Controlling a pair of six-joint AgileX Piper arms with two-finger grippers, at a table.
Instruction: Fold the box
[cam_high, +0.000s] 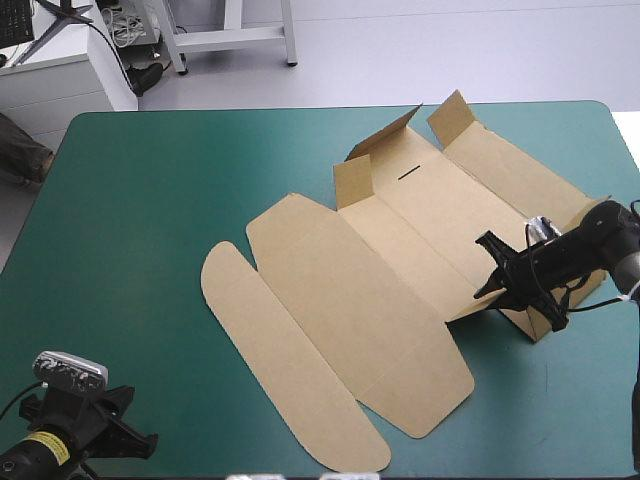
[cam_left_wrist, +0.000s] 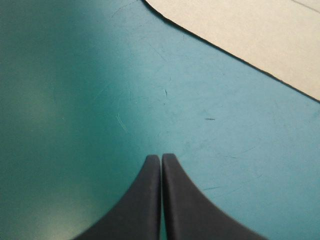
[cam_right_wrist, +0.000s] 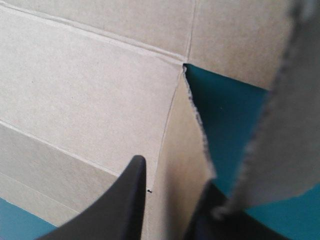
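Right pincer (cam_high: 497, 268) nearly closed on the brown box (cam_high: 380, 270), black fingers (cam_right_wrist: 131, 200) either side of a raised strip of board at the sheet's corner, a rough-edged flap hanging just beside one finger. Left pincer (cam_left_wrist: 161, 157) closed tight to a single point, holding nothing, low over the bare teal-green cover of the tabletop (cam_high: 150, 200), well apart from the right one; ahead of it only the curved edge of the box's rounded tuck flap. Box itself spread across mid-tabletop, reaching from ahead of the left pincer to between the right one's fingers.

Judged early in the fold: small flaps at the end beyond the right pincer standing partly up, side wall at that pincer lifted off the cover, but nothing tucked or locked as far as can be seen. Left to do, by that reckoning: raising the remaining walls, turning the corner tabs inward, pressing the double walls down over them. Lid panel and rounded flap flat, untouched.
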